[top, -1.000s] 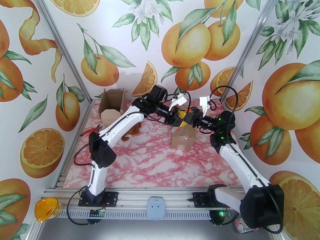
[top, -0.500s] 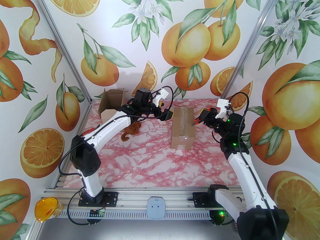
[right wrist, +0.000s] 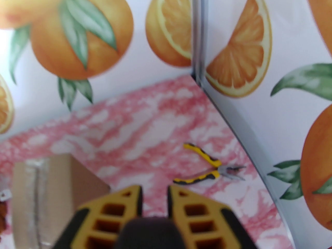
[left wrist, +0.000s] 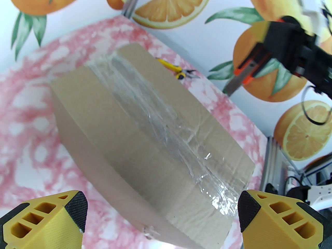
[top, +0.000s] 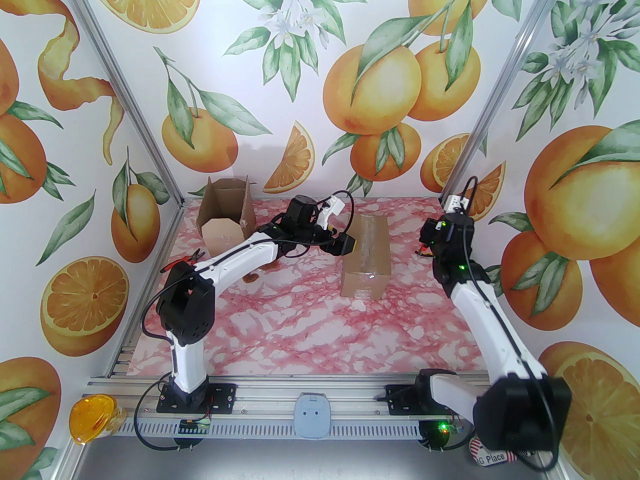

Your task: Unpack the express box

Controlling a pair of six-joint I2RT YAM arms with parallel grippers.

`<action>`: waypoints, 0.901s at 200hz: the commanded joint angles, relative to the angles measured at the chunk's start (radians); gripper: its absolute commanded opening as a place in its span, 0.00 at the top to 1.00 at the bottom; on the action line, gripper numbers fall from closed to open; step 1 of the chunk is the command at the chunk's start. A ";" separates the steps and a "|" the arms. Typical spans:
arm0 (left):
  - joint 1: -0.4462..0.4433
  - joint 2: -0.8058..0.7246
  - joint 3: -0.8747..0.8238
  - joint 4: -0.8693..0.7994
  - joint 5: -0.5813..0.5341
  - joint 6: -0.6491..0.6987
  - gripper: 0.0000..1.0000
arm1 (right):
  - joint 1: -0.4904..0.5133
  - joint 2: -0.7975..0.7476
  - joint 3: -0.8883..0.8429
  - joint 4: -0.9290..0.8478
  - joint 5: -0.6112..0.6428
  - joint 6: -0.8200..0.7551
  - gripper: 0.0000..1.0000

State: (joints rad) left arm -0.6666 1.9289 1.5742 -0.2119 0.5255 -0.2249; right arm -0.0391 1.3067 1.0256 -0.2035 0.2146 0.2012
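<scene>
The express box (top: 367, 253) lies sealed on the counter (top: 300, 328), right of centre, with clear tape (left wrist: 155, 118) running along its top seam. Your left jaws stand fully open just beside its left edge and hold nothing. Your right jaws, to the right of the box, are clamped on a utility knife (left wrist: 245, 70) with its blade out.

The main risk is cutting before the box is braced, because the blade would shove it across the counter. A deep stroke could slice whatever is inside. Your left fingers (left wrist: 46, 216) would also be close to the cutting line. The right wrist view is blurred, so the knife may be seated crooked and could twist under load.
</scene>
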 commanded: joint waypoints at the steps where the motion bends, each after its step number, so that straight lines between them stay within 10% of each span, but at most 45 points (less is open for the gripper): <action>1: -0.006 0.001 -0.032 0.034 0.057 -0.044 0.00 | 0.018 0.123 0.099 -0.131 -0.016 -0.012 0.84; 87: -0.016 0.069 0.006 0.041 0.215 -0.153 0.00 | 0.064 0.488 0.371 -0.436 -0.181 0.013 0.81; 180: -0.072 -0.093 -0.160 -0.031 0.289 -0.134 0.00 | 0.225 0.511 0.418 -0.457 -0.292 -0.013 0.83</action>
State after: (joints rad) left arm -0.6888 1.9186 1.4521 -0.2333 0.7387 -0.3866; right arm 0.0910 1.8156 1.4105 -0.6151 0.0284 0.2005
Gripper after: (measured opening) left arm 0.998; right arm 0.215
